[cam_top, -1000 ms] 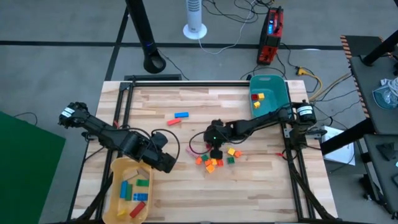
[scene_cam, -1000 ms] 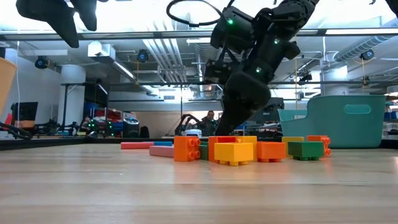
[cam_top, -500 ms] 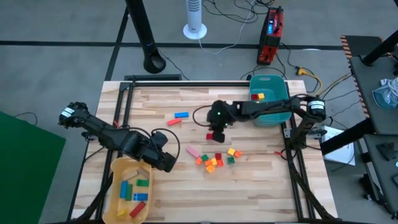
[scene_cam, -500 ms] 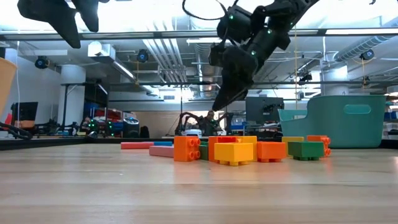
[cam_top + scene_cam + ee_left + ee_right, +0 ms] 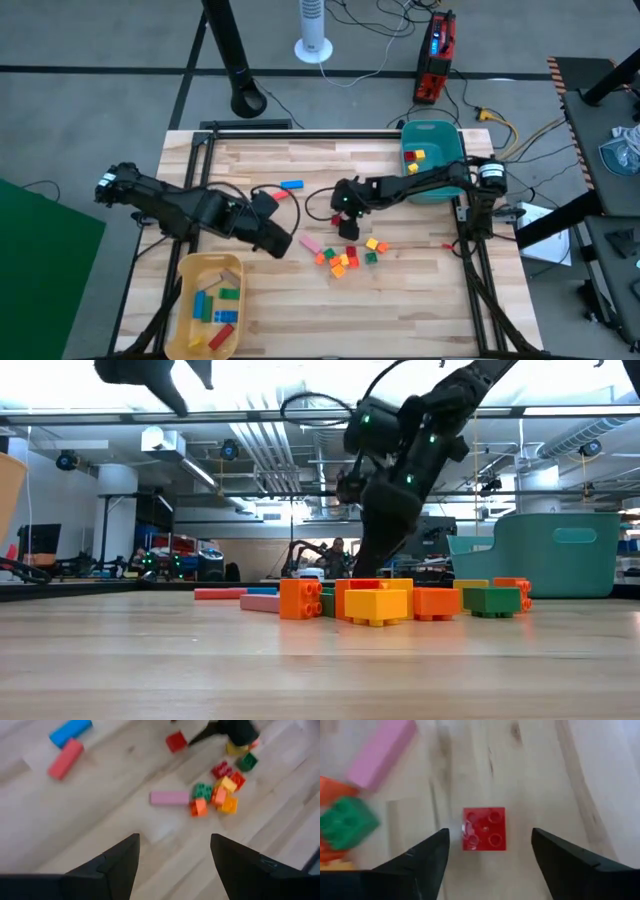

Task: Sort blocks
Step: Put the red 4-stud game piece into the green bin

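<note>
A loose pile of small blocks (image 5: pixel 347 258) in orange, yellow, red and green lies right of the table's middle, with a pink bar (image 5: pixel 311 243) to its left. A single red block (image 5: pixel 484 829) lies flat on the wood, studs up, just beyond the pile. My right gripper (image 5: pixel 349 228) is open, pointing down over that red block, with a finger on either side and clear of it. My left gripper (image 5: pixel 279 242) is open and empty, raised over the table left of the pink bar (image 5: pixel 169 797). A blue bar (image 5: pixel 291 185) and a red bar (image 5: pixel 278 196) lie farther back.
A yellow tray (image 5: pixel 190 270) at the near left holds blue, green, red and yellow blocks. A teal bin (image 5: pixel 445 135) at the far right holds yellow and red blocks. Bare wood lies along the near edge. In the low view the pile (image 5: pixel 400 600) stands before the bin (image 5: pixel 560 555).
My right gripper has risen from the pile and gone toward the far edge, then come down again over the single red block. My left gripper has gone from above the yellow tray toward the table's right and far side, nearer the pink bar.
</note>
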You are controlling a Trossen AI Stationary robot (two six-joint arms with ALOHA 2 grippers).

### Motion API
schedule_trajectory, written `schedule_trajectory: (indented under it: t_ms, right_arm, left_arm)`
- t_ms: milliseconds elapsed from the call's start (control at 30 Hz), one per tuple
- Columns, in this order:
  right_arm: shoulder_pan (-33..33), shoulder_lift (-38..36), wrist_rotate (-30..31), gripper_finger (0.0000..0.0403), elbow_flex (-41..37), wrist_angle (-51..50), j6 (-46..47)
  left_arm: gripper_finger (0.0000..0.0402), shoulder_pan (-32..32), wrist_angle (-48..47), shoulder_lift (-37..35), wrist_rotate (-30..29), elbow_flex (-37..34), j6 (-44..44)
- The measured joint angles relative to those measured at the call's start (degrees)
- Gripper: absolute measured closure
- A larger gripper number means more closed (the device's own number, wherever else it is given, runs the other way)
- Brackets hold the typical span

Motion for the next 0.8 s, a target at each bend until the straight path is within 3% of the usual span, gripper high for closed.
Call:
schedule_trajectory:
  t_ms: [133, 267, 367, 533, 700, 800]
  right_arm:
    - [0.0, 3.5, 0.7, 0.0119, 0.0, 2.1, -0.1]
    - [0.0, 5.2, 1.4, 0.0138, 0.6, 2.9, 0.0]
    - [0.1, 5.5, 3.7, 0.0172, 0.6, 3.0, -0.3]
    - [0.0, 5.2, 3.8, 0.0267, 0.5, 2.9, -1.3]
    - [-0.7, 2.5, 3.6, 0.0271, 0.2, 1.0, -1.1]
    - [-3.3, -3.7, 3.5, 0.0271, 0.2, -2.4, 2.3]
  left_arm:
    - [0.0171, 2.1, -0.1, 0.0, -1.9, 1.4, 3.2]
    - [0.0171, 3.6, -0.1, 0.0, -2.1, 2.3, 5.6]
    - [0.0171, 4.2, -0.2, 0.0, -3.2, 2.4, 6.8]
    - [0.0171, 4.9, -0.7, 0.0, -7.8, 2.2, 7.1]
    - [0.0171, 6.7, -0.8, 0.0, -8.0, 2.2, 9.3]
    - [0.0171, 8.2, -0.8, 0.0, -8.0, 2.4, 12.2]
